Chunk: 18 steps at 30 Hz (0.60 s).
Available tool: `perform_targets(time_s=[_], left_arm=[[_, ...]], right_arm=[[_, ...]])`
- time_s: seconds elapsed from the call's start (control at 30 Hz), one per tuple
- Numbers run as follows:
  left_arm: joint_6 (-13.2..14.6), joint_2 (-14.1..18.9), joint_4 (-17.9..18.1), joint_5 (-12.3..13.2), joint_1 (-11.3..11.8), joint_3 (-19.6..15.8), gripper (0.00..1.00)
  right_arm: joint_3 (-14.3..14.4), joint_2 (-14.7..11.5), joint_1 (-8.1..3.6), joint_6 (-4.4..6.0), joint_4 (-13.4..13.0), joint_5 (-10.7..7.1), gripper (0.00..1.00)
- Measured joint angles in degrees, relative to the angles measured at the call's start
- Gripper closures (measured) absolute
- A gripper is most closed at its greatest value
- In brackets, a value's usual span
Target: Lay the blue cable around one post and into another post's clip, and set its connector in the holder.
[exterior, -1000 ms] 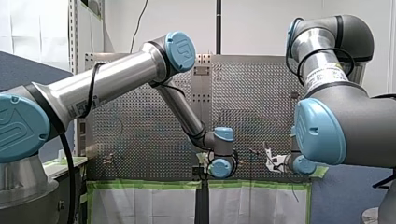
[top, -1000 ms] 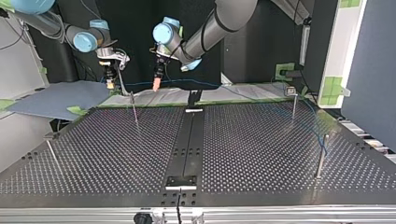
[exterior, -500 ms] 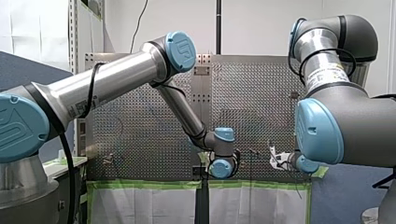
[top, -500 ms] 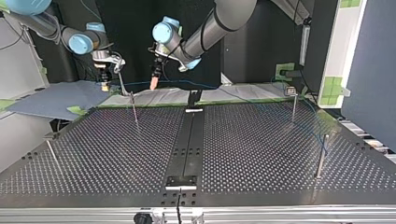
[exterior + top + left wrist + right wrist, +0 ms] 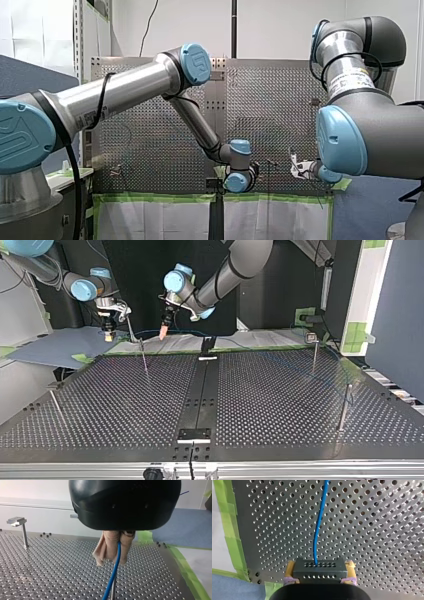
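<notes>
The blue cable [image 5: 280, 360] runs along the table's far edge in the top view, from my right gripper [image 5: 107, 335] past my left gripper [image 5: 163, 333] and on toward the posts at the view's right. In the left wrist view the beige pads [image 5: 107, 547] are shut on the cable [image 5: 114, 570], which hangs down ahead of them. In the right wrist view the yellow pads [image 5: 290, 570] clamp the black connector block [image 5: 319, 570], and the cable [image 5: 318, 527] leaves it over the perforated plate. Both grippers hover above the table's far edge.
Thin metal posts stand on the perforated table [image 5: 125, 405]: one near the grippers [image 5: 144, 357], one at the top view's left [image 5: 55, 400], two at its right [image 5: 314, 354] [image 5: 344, 407]. A black strip [image 5: 200, 390] runs down the middle. Green tape [image 5: 230, 530] lines the edge.
In the top view my right gripper has carried the connector further left. My left gripper has shifted slightly left as well, still on the cable.
</notes>
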Motion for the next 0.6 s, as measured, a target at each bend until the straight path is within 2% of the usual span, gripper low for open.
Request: perform_targets(time_s=[0.33, 0.6], left_arm=[[-1.9, -0.3, -0.5, 0.1, 1.4, 1.5, 1.00], [-1.8, -1.1, -0.5, 0.3, 2.8, 1.8, 1.00]], right_arm=[[-0.9, 0.1, -0.46, 0.00, 0.3, 0.48, 1.00], [-1.0, 0.1, -1.03, 0.01, 0.1, 1.14, 1.00]])
